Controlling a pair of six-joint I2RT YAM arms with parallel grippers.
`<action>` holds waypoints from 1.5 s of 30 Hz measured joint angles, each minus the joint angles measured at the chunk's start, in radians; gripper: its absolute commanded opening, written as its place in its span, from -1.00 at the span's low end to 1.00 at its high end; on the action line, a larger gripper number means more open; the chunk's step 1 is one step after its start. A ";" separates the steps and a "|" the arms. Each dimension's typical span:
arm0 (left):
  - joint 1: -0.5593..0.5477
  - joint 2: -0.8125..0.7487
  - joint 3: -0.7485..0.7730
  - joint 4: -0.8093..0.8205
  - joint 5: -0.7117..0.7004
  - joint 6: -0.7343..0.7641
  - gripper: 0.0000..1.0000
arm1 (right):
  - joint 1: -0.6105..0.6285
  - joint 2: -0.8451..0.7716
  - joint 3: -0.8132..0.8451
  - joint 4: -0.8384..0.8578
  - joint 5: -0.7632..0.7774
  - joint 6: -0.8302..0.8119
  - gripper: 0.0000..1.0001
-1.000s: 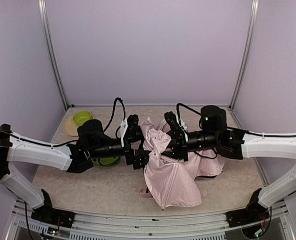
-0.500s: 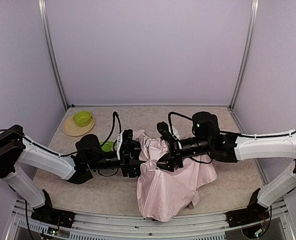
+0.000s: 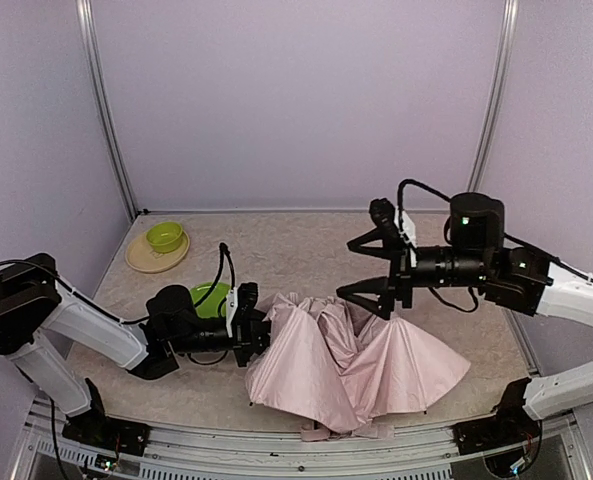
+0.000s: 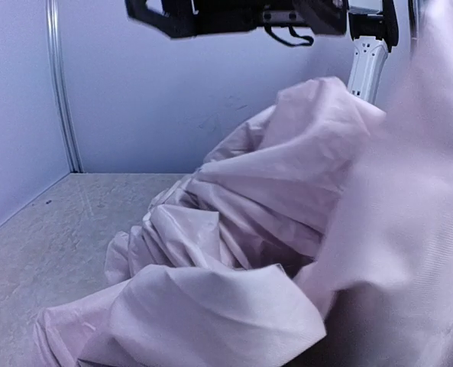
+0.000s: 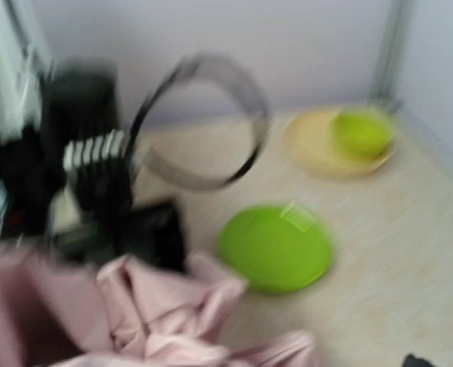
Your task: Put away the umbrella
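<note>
The umbrella (image 3: pixel 351 365) lies as a crumpled pale pink spread at the near middle of the table. My left gripper (image 3: pixel 256 335) is low at the umbrella's left edge and shut on a fold of its fabric. In the left wrist view the pink fabric (image 4: pixel 234 229) fills most of the frame and hides my fingers. My right gripper (image 3: pixel 360 267) hangs above the umbrella's far edge, open and empty, its fingers spread wide. The right wrist view is blurred and shows the umbrella (image 5: pixel 150 313) below, with just a black fingertip of my own in sight at the bottom edge.
A green plate (image 3: pixel 207 299) (image 5: pixel 276 246) lies just behind my left arm. A yellow plate (image 3: pixel 146 258) (image 5: pixel 325 157) holding a green bowl (image 3: pixel 164 236) (image 5: pixel 361 131) sits at the far left corner. The umbrella reaches the table's front edge (image 3: pixel 276 428).
My right gripper has opened, let go of the umbrella and risen to the right. My left gripper has shut on the fabric and dropped lower. The umbrella has sunk and spread over the table.
</note>
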 measured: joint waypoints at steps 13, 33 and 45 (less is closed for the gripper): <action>0.038 0.034 -0.014 -0.021 -0.087 0.055 -1.00 | -0.061 -0.272 -0.064 -0.322 0.165 0.296 0.79; 0.177 0.214 0.101 -0.079 -0.147 -0.194 -1.00 | 0.060 -0.220 -0.217 -0.461 0.278 0.753 0.43; 0.177 0.207 0.083 -0.078 -0.220 -0.201 -1.00 | 0.429 0.146 -0.367 -0.014 0.483 0.887 0.34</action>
